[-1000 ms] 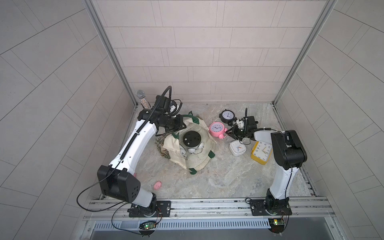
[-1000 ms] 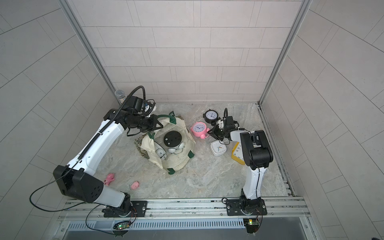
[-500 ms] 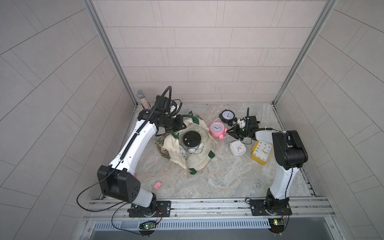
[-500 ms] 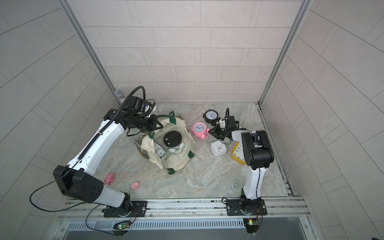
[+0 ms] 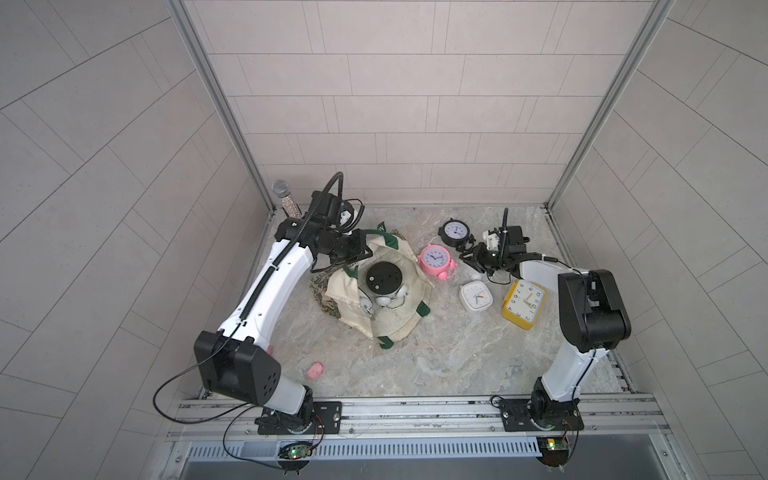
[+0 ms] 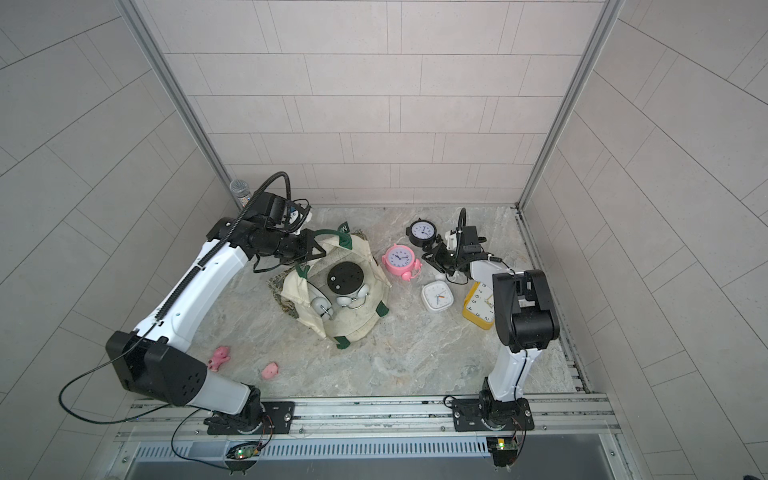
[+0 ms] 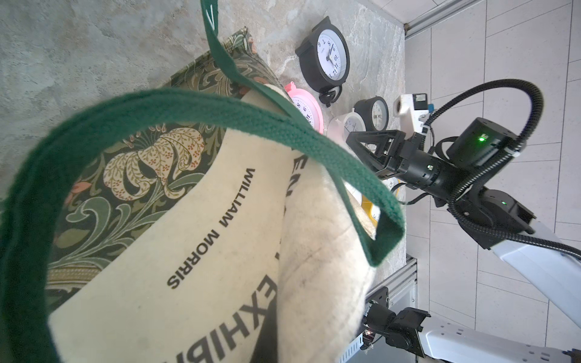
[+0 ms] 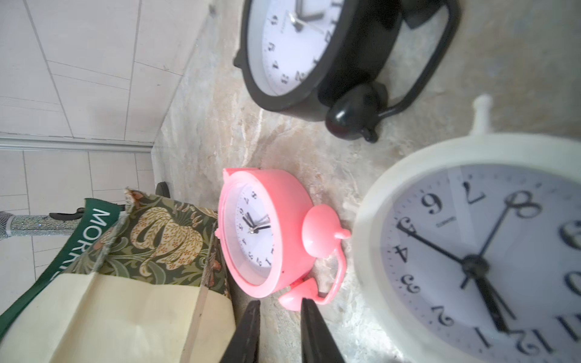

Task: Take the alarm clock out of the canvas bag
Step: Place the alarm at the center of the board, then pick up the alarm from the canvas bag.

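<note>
Alarm clock (image 5: 384, 279): black back up, silver bells, lying inside the bag's open mouth; not yet out. A 2nd bell clock (image 5: 365, 306) lies just beside it.
Canvas bag (image 5: 395, 328): slumped mid-surface, mouth open upward.
Why it gapes: your L arm holds the canvas rim, which prob. props the mouth open for a reach-in.
L fingers (image 5: 363, 248): fully closed, gripping the bag's canvas rim on its left side.
R fingers (image 8: 248, 330): narrow gap, nothing btwn them. They are low over the surface (image 8: 283, 141), outside the bag, tips just short of the pink clock (image 8: 267, 232). Contact w/ its foot: can't tell.
Why there: your R arm looks clear of the bag, free to go in.
Around: black clock (image 5: 456, 232), white square clock (image 5: 476, 296) and yellow clock (image 5: 524, 305) sit out on the R side.
</note>
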`<action>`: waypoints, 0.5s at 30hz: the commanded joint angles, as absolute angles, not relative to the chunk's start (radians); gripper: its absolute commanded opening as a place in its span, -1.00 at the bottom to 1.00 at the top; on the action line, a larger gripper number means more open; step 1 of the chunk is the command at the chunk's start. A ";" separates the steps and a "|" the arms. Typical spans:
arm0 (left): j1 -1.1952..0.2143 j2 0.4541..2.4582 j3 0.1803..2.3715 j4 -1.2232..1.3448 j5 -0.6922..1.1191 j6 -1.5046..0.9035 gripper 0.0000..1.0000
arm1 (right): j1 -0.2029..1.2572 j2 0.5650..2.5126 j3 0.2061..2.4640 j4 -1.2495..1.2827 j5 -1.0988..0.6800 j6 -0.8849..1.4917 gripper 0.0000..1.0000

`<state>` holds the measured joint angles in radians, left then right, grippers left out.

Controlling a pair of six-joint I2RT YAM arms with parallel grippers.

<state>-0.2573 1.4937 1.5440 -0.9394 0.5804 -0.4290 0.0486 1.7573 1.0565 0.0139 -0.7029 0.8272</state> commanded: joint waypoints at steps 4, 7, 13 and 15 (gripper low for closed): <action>-0.259 1.450 1.575 -0.938 0.605 -0.426 -1.00 | 0.053 1.589 1.136 -0.085 -0.701 0.749 -0.51; -0.258 1.451 1.578 -0.938 0.606 -0.427 -1.00 | 0.065 1.519 1.162 -0.101 -0.718 0.709 -0.51; -0.259 1.451 1.585 -0.942 0.601 -0.429 -1.00 | 0.119 1.356 1.162 -0.062 -0.705 0.623 -0.51; -0.259 1.450 1.585 -0.944 0.600 -0.428 -1.00 | 0.150 1.299 1.144 -0.028 -0.681 0.586 -0.51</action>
<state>-0.2573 1.4937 1.5444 -0.9401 0.5789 -0.4290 0.1196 1.3617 1.1507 -0.0616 -0.7010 0.6640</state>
